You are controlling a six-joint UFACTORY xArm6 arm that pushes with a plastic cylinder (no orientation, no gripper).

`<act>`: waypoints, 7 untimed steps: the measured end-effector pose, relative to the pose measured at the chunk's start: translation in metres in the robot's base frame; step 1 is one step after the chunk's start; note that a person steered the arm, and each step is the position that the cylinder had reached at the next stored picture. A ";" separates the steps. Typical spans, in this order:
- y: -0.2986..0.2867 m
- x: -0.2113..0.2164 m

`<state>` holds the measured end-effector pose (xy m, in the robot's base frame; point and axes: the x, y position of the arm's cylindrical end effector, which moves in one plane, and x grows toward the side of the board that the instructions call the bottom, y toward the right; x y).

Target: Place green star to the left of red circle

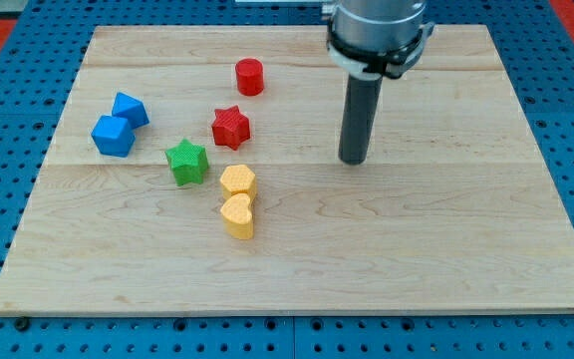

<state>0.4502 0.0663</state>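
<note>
**Green star waited while my tip stood off to the right**

The green star [186, 163] lay on the wooden worktop [417, 259] left of centre, nearer the left edge than the right. The red circle [249, 76] sat well apart from it, closer to the top edge, with a red star [231, 128] between the two and just beside the green star. My tip [353, 160] rested on bare wood right of centre, well clear of every block. As for the end effector, it was a plain rod with nothing to open or close, and it held nothing.

The green star looked small, light and rigid (likely to slide easily, and to spin if pushed off-centre). I judged a push should land on its lower side, squarely, to send it toward the top edge.

Two blue blocks [119, 124] touched near the left edge; two yellow blocks [237, 199] touched below the stars, their shapes hard to make out. The arm's upper part was cut off at the top.
</note>
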 end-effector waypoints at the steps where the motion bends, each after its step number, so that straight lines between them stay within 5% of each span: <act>1: 0.003 0.051; 3: -0.044 0.161; 4: -0.108 0.160; 6: -0.206 0.091; 7: -0.173 0.071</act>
<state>0.5208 -0.1066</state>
